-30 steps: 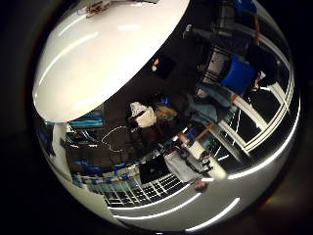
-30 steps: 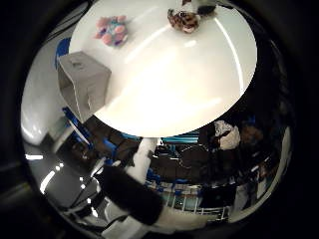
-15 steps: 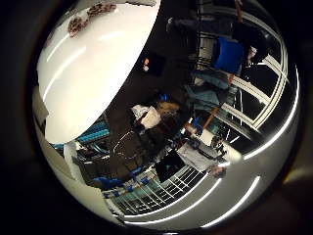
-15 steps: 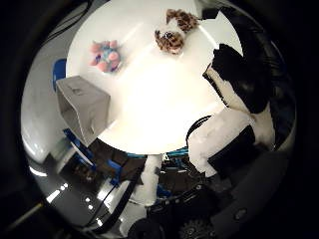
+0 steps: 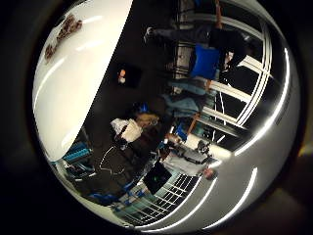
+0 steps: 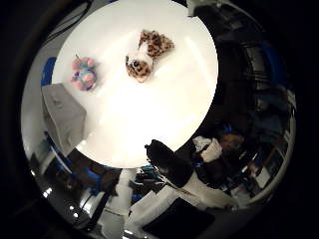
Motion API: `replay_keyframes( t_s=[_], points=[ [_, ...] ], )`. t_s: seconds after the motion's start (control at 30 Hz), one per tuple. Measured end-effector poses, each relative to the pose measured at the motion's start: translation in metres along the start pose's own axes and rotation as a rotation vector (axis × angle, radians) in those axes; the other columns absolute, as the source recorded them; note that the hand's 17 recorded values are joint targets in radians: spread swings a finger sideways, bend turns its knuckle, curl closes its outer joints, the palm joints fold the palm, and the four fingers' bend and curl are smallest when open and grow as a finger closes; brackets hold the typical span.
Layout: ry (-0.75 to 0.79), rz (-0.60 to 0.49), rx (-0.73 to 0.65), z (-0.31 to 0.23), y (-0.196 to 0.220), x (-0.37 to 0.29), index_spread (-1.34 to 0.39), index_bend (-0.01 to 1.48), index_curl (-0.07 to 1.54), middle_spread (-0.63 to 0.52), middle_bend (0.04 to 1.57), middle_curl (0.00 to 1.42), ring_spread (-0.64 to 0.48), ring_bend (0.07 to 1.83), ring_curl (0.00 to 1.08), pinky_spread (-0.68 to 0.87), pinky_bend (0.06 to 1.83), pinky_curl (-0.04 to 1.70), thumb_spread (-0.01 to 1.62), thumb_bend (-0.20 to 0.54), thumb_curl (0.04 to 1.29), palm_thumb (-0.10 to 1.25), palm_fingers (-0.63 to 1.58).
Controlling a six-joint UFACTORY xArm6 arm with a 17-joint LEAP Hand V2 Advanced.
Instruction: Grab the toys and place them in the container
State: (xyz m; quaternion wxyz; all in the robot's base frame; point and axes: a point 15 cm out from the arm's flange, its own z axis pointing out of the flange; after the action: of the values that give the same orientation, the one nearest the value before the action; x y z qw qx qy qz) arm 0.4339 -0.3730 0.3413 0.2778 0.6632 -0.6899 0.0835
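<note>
Two toys on the round white table [image 6: 164, 114], both lying loose, nothing touching them. Leopard-print plush [image 6: 147, 54] sits near the middle-far part of the tabletop; face end with a dark eye visible, spotted body trailing behind it. Pink-and-blue plush [image 6: 82, 72] is apart from it, closer to the table edge and near the container. Its shape is hard to make out beyond a small lumpy bundle of pink and blue.

Grey container [image 6: 65, 117] stands at the table's rim, boxy, seen from above and at an angle. Can't see inside it, so contents unknown.

Hand [image 6: 169, 162]: only a dark rounded part and some white body pieces reach into the thumb-side view, off the table edge, well clear of both toys. Finger pose not visible, so can't tell whether they are spread or curled. It holds nothing that I can see.

Little-finger-side view mostly looks off into the dim room; it catches one bright slice of the tabletop with the leopard-print plush as a small brown smear at the far end. Other toy and container are out of that view.
</note>
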Motion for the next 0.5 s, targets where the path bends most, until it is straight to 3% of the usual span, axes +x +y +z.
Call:
replay_keyframes(
  t_s=[0.1,0.5],
  points=[
    [0.018,-0.018,0.015,0.001,-0.005,0.004,-0.36,0.17,0.35,0.0,0.19,0.32,0.22,0.19,0.19,0.47,0.38,0.21,1.17,-0.021,0.25,0.45,0.18],
    [0.028,-0.118,0.038,-0.006,-0.017,-0.005,-0.36,0.16,0.3,0.03,0.19,0.3,0.22,0.21,0.23,0.45,0.41,0.28,1.05,-0.03,0.27,0.4,0.06]
  ],
)
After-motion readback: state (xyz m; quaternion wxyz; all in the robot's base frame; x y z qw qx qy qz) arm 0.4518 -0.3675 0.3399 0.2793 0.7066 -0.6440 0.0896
